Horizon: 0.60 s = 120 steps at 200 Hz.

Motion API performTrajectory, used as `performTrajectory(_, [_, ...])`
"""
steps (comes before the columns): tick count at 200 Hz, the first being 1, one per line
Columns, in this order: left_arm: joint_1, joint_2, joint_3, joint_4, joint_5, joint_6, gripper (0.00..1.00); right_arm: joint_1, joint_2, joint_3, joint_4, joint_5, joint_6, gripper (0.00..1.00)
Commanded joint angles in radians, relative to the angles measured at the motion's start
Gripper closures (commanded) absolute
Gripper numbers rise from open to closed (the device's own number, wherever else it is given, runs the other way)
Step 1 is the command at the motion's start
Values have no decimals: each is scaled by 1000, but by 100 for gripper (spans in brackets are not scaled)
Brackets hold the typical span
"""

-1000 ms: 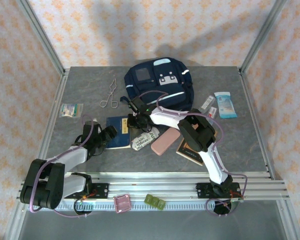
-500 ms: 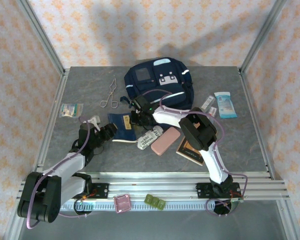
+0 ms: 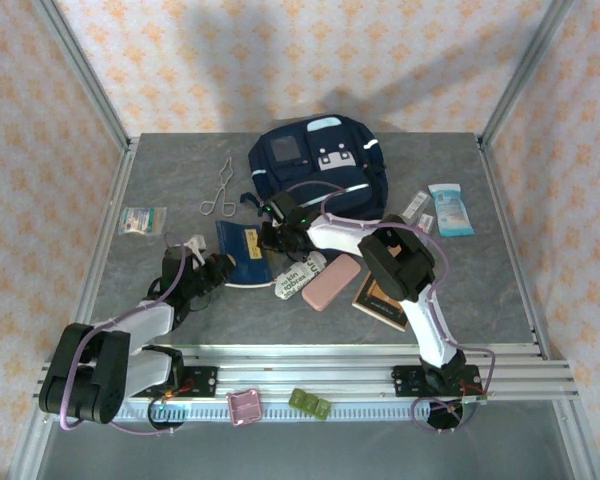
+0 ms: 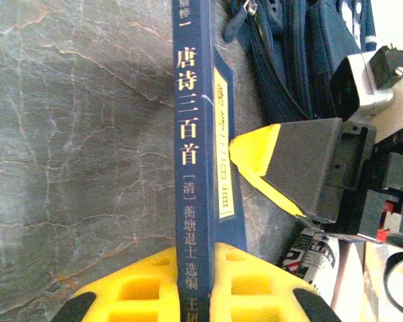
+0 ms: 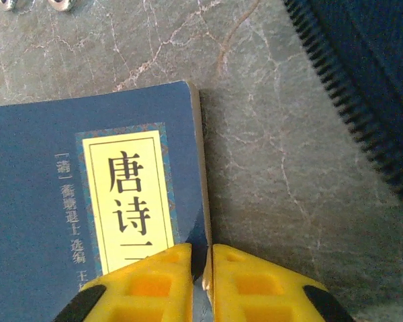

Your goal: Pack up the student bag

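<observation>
Navy fabric with thin pale stripes marks the student bag (image 3: 320, 170), which lies at the far middle of the grey table (image 3: 480, 290). Just in front of it a blue book (image 3: 242, 255) is gripped from both sides. The left gripper (image 3: 212, 268) has its yellow fingers (image 4: 138, 295) closed tight on the spine, and the right gripper (image 3: 272, 238) pinches the cover's right edge with barely a slit between its fingers (image 5: 151, 282). Crowding the book's right side are a black-and-white tube (image 3: 300, 275), a pink case (image 3: 331, 283) and a brown book (image 3: 380, 297). Metal tongs (image 3: 218, 190) and a small green packet (image 3: 142, 220) lie to the left. From above the blue book looks tilted — the left wrist view shows its spine side lifted, gold characters down its spine, the bag's zips just behind.
</observation>
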Motion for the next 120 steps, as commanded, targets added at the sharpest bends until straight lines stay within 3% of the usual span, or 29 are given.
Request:
performTrajectory(1, [-10, -78, 64, -35, 11, 31, 100, -5, -30, -36, -76, -30, -36, 81])
performTrajectory(46, [-10, -231, 167, -125, 12, 37, 100, -85, -281, -124, -34, -24, -96, 60])
performTrajectory(66, [-10, -247, 208, -108, 38, -10, 100, -133, -393, -158, -60, 8, -138, 54])
performTrajectory(84, [-11, -242, 238, -59, 72, -50, 100, -192, -515, -251, 3, -49, -143, 47])
performTrajectory(99, [-12, -226, 256, -5, 121, -81, 100, -238, -636, -370, 121, -113, -129, 33])
performTrajectory(120, [-23, -197, 268, 105, 202, -144, 100, -266, -764, -506, 294, -216, -119, 2])
